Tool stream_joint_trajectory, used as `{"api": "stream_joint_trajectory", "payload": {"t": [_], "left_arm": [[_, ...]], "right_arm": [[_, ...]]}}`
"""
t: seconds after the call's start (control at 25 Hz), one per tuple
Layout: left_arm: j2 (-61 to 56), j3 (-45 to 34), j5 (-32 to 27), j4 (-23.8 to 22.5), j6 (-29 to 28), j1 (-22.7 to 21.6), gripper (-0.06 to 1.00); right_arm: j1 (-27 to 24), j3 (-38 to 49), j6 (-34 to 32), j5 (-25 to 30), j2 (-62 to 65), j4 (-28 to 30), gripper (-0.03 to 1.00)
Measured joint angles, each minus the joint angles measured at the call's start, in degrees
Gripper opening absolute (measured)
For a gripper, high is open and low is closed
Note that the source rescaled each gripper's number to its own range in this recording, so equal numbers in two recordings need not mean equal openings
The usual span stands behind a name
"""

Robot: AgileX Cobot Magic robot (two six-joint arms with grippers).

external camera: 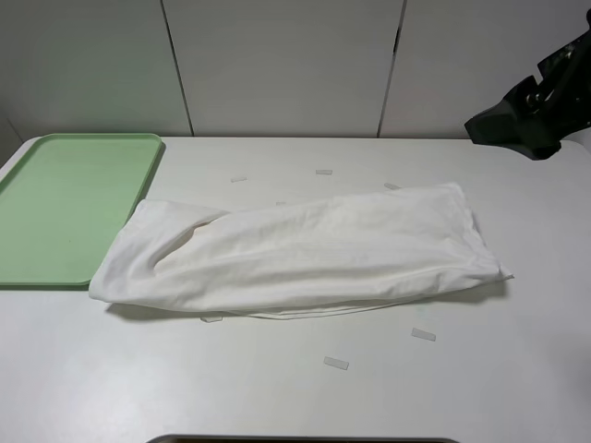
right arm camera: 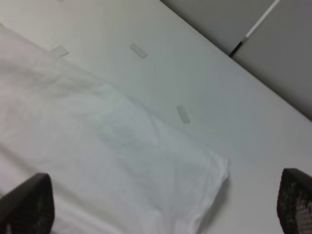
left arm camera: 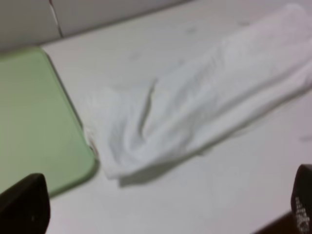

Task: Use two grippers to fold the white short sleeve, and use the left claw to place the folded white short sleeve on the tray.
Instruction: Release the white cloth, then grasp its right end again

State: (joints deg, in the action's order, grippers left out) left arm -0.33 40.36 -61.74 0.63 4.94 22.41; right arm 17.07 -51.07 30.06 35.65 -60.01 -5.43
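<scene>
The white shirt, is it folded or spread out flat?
Folded. The white short sleeve lies as one long, thick band on the table, with layered edges showing along its near side.

The shirt (external camera: 305, 254) is plain white with soft grey shadows in its wrinkles, the surface (external camera: 480, 378) is white too, and the strips (external camera: 336, 363) are a pale whitish grey. The tray (external camera: 65, 203) is an even pale green. The right arm (external camera: 531, 115) is black, and the wall panels (external camera: 277, 65) are off-white with dark seams.
</scene>
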Motion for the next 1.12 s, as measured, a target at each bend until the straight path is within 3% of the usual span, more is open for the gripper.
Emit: {"api": "stream_joint_trajectory", "payload": {"t": [0.28, 0.56, 0.84, 0.96, 1.12], "left_arm": [[-0.1, -11.4, 1.5, 4.9, -0.9, 0.0, 1.0], [-0.1, -12.5, 1.3, 6.7, 0.8, 0.0, 1.0], [-0.1, -12.6, 1.3, 6.9, 0.9, -0.3, 1.0], [-0.1, -12.6, 1.3, 7.0, 0.9, -3.8, 1.0], [-0.1, -12.6, 1.3, 7.0, 1.0, -11.8, 1.0]], "right_arm": [[0.0, 0.0, -3.9, 3.4, 0.0, 0.0, 1.0], [0.0, 0.0, -4.5, 5.9, 0.0, -1.8, 1.0], [0.0, 0.0, -4.5, 5.9, 0.0, -9.1, 1.0], [0.0, 0.0, -6.1, 6.6, 0.0, -14.7, 1.0], [0.0, 0.0, -10.5, 9.2, 0.0, -19.5, 1.0]]}}
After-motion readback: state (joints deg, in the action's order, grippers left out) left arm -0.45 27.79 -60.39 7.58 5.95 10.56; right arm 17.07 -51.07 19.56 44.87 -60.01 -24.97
